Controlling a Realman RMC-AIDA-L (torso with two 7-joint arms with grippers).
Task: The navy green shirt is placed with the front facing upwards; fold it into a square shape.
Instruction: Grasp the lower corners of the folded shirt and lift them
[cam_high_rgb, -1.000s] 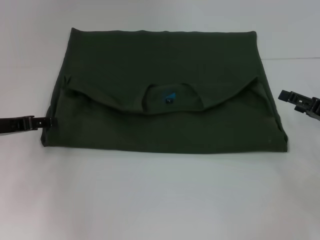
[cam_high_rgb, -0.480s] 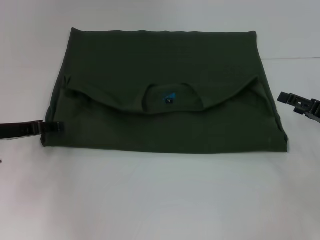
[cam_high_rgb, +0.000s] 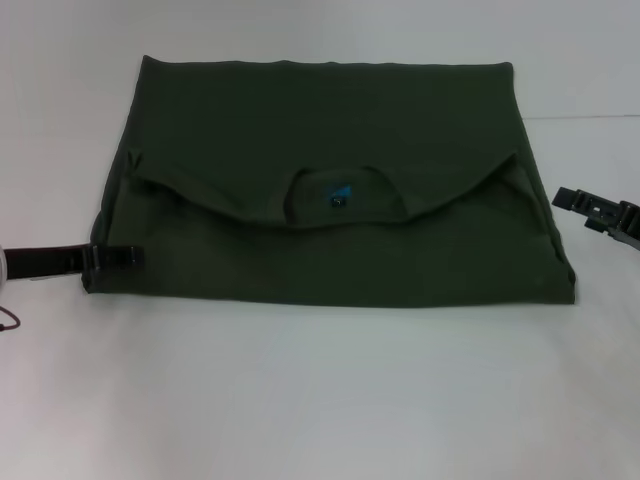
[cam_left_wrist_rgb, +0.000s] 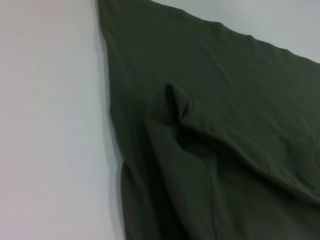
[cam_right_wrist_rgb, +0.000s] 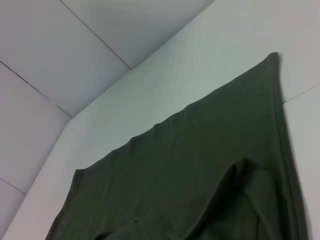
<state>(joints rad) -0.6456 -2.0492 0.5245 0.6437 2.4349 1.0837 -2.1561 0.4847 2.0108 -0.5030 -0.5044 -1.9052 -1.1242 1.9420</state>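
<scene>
Your navy green shirt (cam_high_rgb: 330, 190) lies folded into a broad rectangle mid-bench, toward the far edge, collar and blue label showing. Your left gripper (cam_high_rgb: 118, 257) has its tip over the shirt's left edge; the right gripper (cam_high_rgb: 590, 207) hangs just off its right edge. You cannot tell either pincer's state.

No text, number or brand can be read anywhere; the small blue neck label (cam_high_rgb: 343, 191) inside the collar of the navy green shirt (cam_high_rgb: 330, 130) may carry print, but it is too small to tell
</scene>
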